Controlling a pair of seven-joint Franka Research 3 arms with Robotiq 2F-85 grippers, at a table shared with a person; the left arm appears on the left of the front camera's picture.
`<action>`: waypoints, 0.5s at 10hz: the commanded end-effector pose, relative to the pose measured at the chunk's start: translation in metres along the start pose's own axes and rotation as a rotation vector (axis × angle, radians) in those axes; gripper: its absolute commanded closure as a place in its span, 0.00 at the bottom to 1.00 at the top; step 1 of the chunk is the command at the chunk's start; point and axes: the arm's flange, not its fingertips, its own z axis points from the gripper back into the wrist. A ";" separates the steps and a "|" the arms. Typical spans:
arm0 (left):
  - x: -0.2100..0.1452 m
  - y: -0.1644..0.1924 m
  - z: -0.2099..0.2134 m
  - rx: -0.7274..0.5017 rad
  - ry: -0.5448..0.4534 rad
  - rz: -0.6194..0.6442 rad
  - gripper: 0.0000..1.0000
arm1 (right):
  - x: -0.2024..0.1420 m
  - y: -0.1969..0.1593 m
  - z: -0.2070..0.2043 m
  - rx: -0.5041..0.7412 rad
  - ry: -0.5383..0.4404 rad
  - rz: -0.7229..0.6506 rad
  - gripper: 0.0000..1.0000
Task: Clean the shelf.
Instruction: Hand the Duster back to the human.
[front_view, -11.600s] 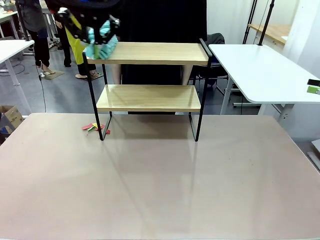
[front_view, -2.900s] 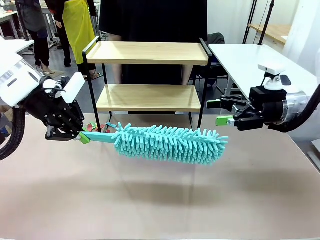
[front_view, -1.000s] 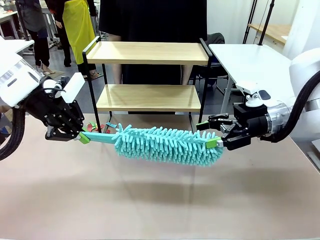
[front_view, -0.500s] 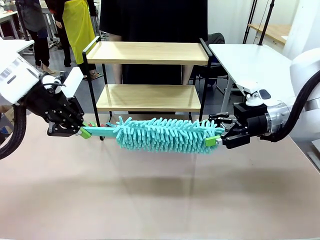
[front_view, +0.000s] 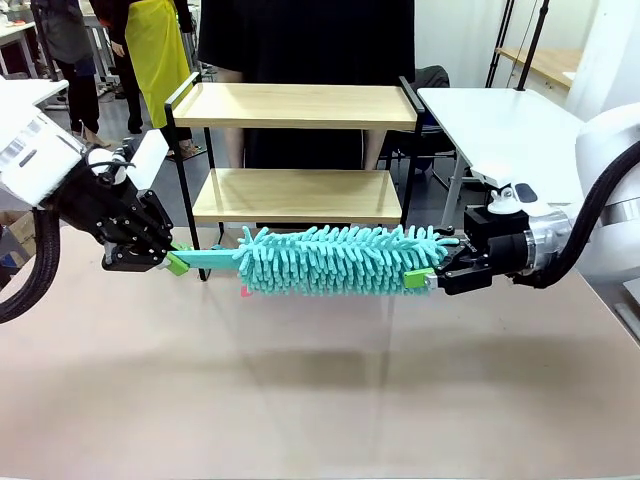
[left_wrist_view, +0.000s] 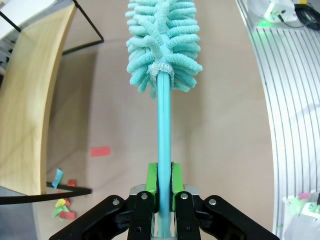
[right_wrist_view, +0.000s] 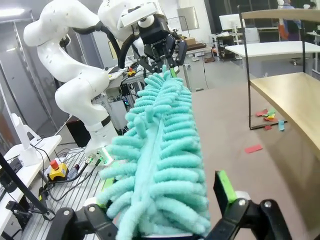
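- The left gripper (front_view: 172, 262) hangs above the surface (front_view: 320, 400), its jaws clamped on the teal handle of the duster (front_view: 340, 262).
- The duster lies level in the air, in front of the shelf (front_view: 296, 195), which stands at the far side of the surface.
- Paper scraps (left_wrist_view: 62, 207) lie by the shelf's left leg.
- The right gripper (front_view: 425, 272) has its jaws apart around the duster's fluffy tip.

Coloured paper scraps (front_view: 183, 249) on the table (front_view: 320, 400), white side table (front_view: 520, 140) beyond
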 end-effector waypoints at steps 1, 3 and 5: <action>-0.001 0.000 0.001 0.000 0.009 -0.006 0.87 | -0.008 0.004 -0.010 -0.011 -0.045 0.029 0.00; -0.001 0.000 0.001 0.000 0.009 -0.006 0.87 | -0.009 0.003 -0.011 -0.016 -0.072 0.042 0.00; -0.001 0.000 0.001 0.000 0.009 -0.006 0.87 | -0.010 0.003 -0.012 -0.014 -0.084 0.039 0.00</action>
